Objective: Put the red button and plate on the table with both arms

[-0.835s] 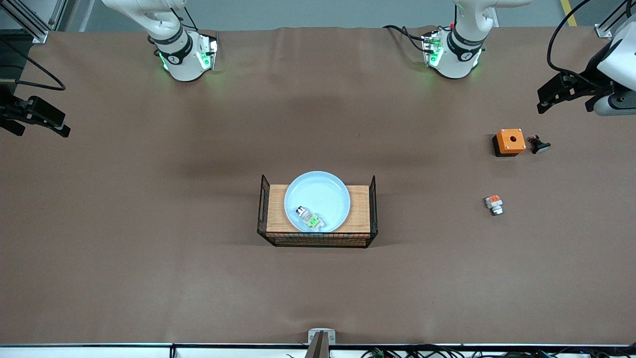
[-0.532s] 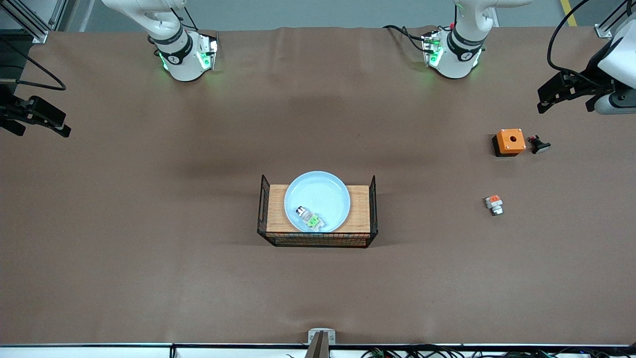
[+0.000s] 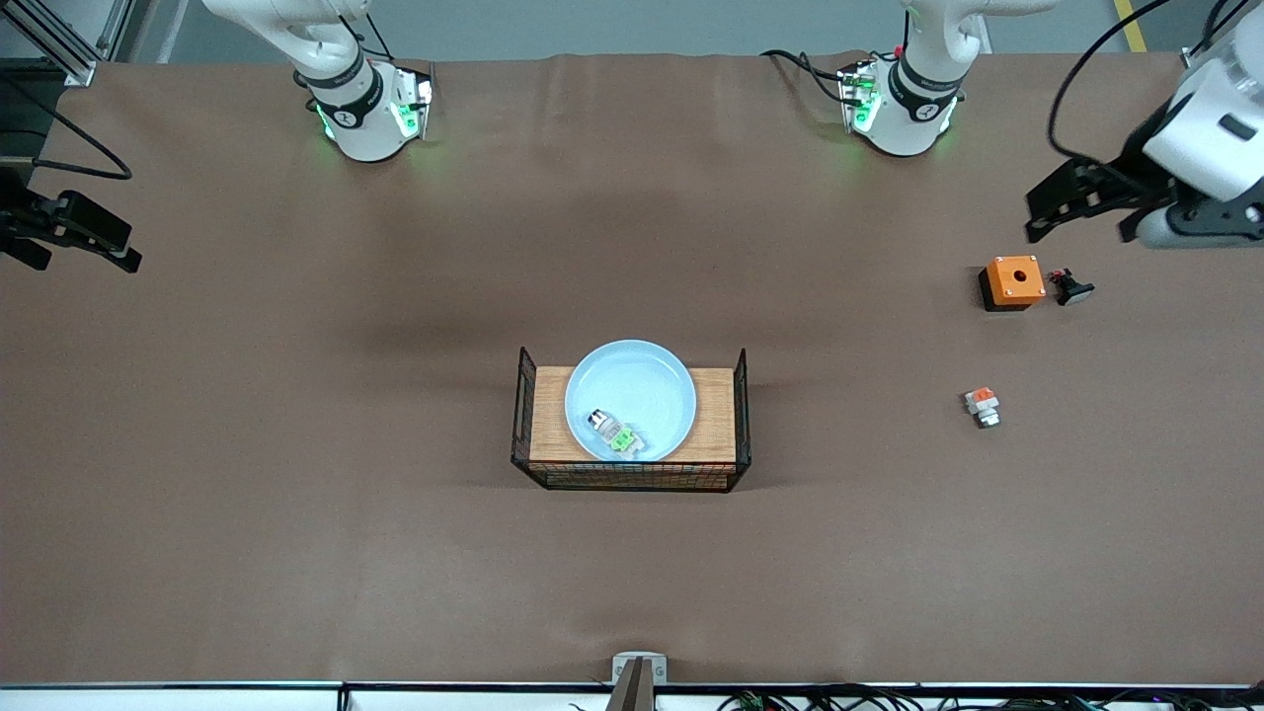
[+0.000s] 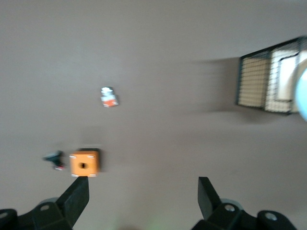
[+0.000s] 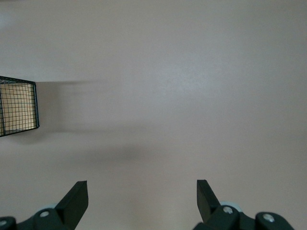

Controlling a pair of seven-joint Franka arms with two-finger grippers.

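Observation:
The pale blue plate (image 3: 632, 397) lies in a wire crate with a wooden floor (image 3: 716, 425) at the table's middle. A tiny white-grey block with a green patch lies in the plate near its front rim. My left gripper (image 3: 1039, 209) is open and empty in the air at the left arm's end of the table, above bare table beside the orange box; its open fingers show in the left wrist view (image 4: 144, 191). My right gripper (image 3: 118, 255) is open and empty at the right arm's end; the right wrist view (image 5: 142, 191) shows its fingers over bare table.
An orange box with a hole (image 3: 1013, 281) and a black-stemmed button (image 3: 1070, 287) sit near the left arm's end. A white piece with an orange-red patch (image 3: 982, 405) lies nearer the front camera. All three show in the left wrist view: box (image 4: 84, 163), black-stemmed button (image 4: 55, 159), orange-patched piece (image 4: 109, 96).
My left gripper has moved in from the table's edge toward the middle, closer to the orange box. The right arm, plate and block have not moved.

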